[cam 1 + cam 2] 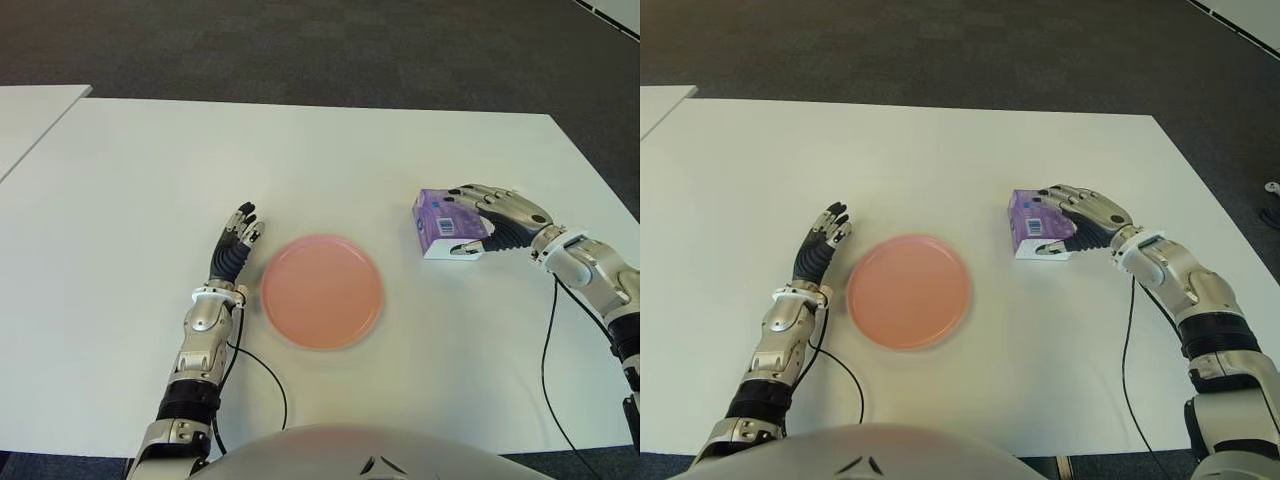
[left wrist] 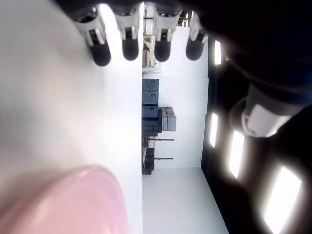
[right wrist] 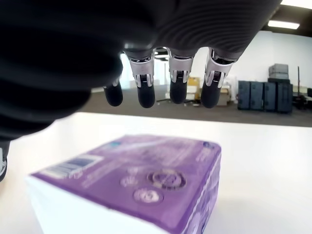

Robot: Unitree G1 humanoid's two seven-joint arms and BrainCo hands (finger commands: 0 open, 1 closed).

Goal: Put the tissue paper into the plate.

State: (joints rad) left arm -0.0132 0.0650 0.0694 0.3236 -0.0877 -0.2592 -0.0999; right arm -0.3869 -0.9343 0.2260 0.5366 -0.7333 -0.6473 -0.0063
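The robot's own smooth grey torso [image 1: 330, 455] curves across the bottom edge, closest to the head camera. Beyond it spreads the white table [image 1: 320, 150], a broad, flat, matte rectangle with squared corners, set on dark speckled carpet [image 1: 300, 50]; a second white table [image 1: 30, 110] shows at the far left.

Near the middle of the table lies the plate [image 1: 321, 291], a round, shallow, salmon-pink disc with a soft sheen and a slightly raised rim, holding nothing.

To the plate's right, well apart from it, sits the tissue paper [image 1: 443, 223]: a boxy, soft-sided pack in glossy purple wrap printed with round emblems and a barcode label, its white end face showing. It rests on the table, tilted slightly.

The right hand [image 1: 497, 218], jointed metal segments with ribbed black rubber, is draped over the pack's right side and top; in the right wrist view its dark-tipped fingers [image 3: 178, 85] hang extended above the purple wrap with a gap showing, not closed on it.

The left hand [image 1: 235, 243] shows just left of the plate, fingers [image 2: 130, 41] straight and side by side, gripping nothing.
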